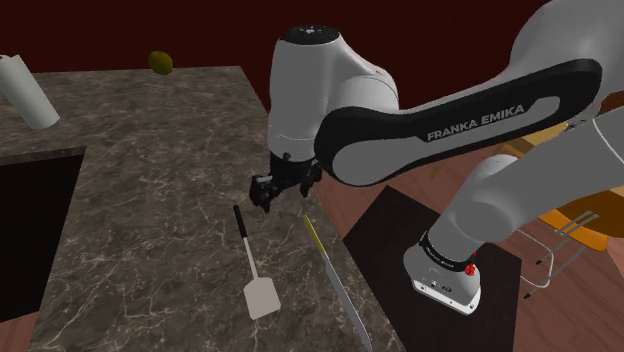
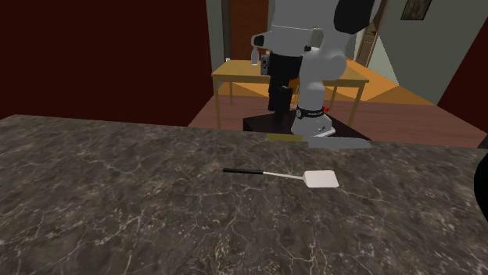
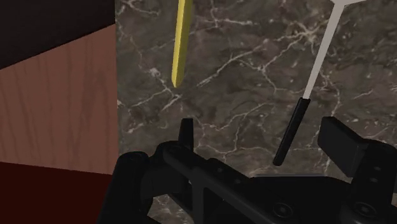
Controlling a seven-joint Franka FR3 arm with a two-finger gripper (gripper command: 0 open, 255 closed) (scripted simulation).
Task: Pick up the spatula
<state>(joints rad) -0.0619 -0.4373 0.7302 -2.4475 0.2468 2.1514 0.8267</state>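
Wrist view shows the gripper [image 3: 264,137] hanging above the counter [image 3: 242,83] with fingers apart. The spatula [image 3: 310,81] lies flat there, its black handle between them but untouched (nearer to one finger). I judge the approach is in hand: next, centre, descend, close on the handle. The one container is a dark recess [image 1: 35,225] in the counter; its contents cannot be told.

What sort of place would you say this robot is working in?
Most likely a home kitchen: a dark marbled countertop carries a spatula and a yellow-handled knife, and a wooden table stands beyond it.
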